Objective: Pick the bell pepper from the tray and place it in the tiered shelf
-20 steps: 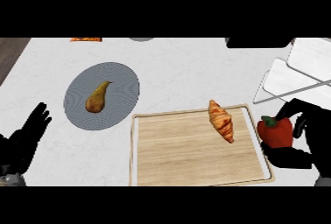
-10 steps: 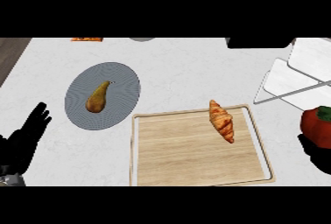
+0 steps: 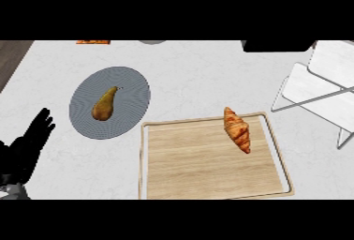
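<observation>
My left hand (image 3: 29, 149) rests at the left edge of the view, fingers straight and a little apart, pointing up along the counter (image 3: 200, 70), with nothing in it. It lies just left of the grey plate (image 3: 128, 82) without touching the rim. My right hand shows nowhere in this view, so I cannot tell how its fingers stand. The bell pepper shows nowhere either: it is not on the tray, not on the counter, not on the shelf as far as the view reaches, so I cannot place it against my fingers at all. The wooden tray (image 3: 207, 164) lies at the lower middle, and on it only a croissant (image 3: 237, 129) near the far right corner, lying lengthwise, its upper tip over the tray's far rim. A pear (image 3: 104, 104) lies on the plate, stem toward the upper right. The tiered shelf (image 3: 318, 89) stands at the right, white boards on thin grey rods, its nearer board bare where it shows, just beyond the tray's far right corner.
</observation>
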`<action>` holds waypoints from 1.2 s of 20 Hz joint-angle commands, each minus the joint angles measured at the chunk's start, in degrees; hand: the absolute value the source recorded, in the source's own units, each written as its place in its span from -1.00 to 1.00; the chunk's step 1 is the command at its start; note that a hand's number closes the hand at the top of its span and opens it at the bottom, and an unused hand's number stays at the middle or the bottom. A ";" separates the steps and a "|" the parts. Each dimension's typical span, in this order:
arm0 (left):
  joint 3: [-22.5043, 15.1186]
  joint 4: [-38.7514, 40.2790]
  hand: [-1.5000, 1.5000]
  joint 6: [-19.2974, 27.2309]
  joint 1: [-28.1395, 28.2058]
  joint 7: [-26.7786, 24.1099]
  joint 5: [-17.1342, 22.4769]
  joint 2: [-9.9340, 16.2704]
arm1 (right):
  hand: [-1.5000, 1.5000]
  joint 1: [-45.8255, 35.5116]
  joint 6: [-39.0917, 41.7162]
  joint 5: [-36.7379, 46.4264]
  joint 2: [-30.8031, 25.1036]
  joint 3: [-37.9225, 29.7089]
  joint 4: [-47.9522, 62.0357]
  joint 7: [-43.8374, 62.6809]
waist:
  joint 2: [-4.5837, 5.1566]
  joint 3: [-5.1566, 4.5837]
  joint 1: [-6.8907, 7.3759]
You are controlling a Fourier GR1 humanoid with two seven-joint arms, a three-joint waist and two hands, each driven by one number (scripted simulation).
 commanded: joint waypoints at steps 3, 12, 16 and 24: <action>-2.95 0.68 0.00 2.95 -2.44 0.05 -2.67 -2.10 | 1.00 -5.60 8.35 -3.97 -5.90 -3.46 1.38 7.93 | 0.09 -0.01 -0.01; -1.61 1.19 0.00 0.53 0.59 -1.29 -0.63 -0.32 | 1.00 -11.08 5.31 -0.69 -14.87 -5.02 17.51 1.17 | 0.35 0.00 0.97; -1.13 1.11 0.00 0.25 -0.23 0.09 0.77 0.20 | 1.00 -8.91 1.81 1.92 -17.02 -4.77 22.87 -4.02 | 0.39 0.04 0.96; -0.94 -1.68 0.00 -0.72 1.75 -0.40 1.71 1.49 | 1.00 -4.17 -7.98 3.61 -20.26 -7.83 35.43 -15.82 | 0.34 0.07 0.93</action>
